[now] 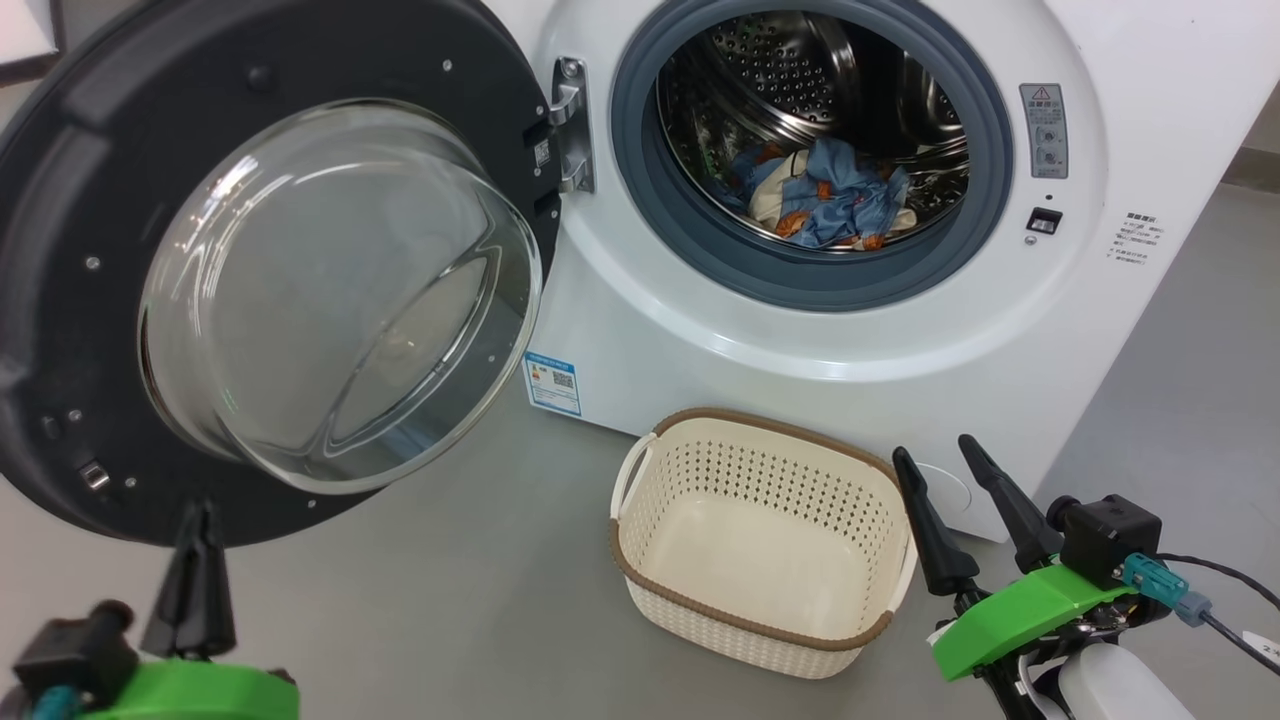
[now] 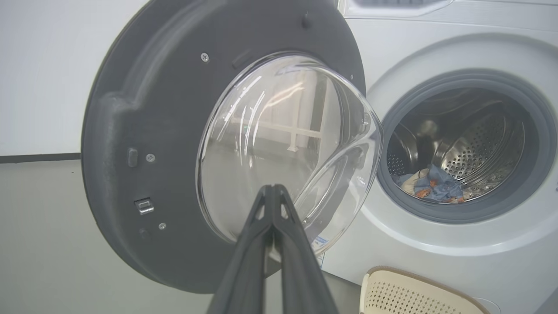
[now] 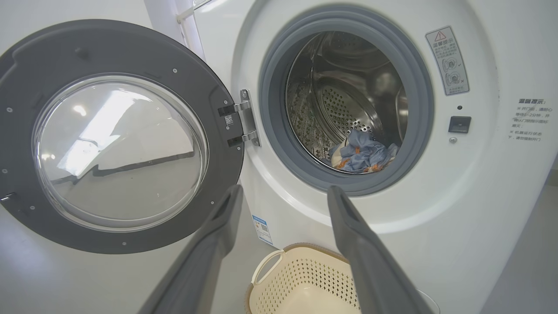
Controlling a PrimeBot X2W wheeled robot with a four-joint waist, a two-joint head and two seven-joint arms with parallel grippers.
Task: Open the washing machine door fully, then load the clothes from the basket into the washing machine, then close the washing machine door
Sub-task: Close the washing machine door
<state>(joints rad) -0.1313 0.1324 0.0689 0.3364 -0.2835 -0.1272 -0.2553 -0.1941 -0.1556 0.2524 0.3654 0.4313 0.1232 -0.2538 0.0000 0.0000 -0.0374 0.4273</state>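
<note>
Loading is judged done; only the closing of the door is left.
The washing machine door (image 1: pixel 80 200) is swung wide open, the clothes (image 1: pixel 830 195) are seen lying in the drum of the washing machine (image 1: pixel 700 330), and the basket (image 1: pixel 780 480) is left empty on the floor before it. The left tool (image 1: pixel 200 520) is pressed shut on nothing below the door's rim; the right tool (image 1: pixel 935 450) is held wide apart, empty, beside the basket.

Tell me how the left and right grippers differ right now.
The left gripper is shut tight; the right gripper is open wide. The left gripper sits by the door's lower edge; the right gripper sits beside the basket's right end. Both hold nothing and point toward the machine.
</note>
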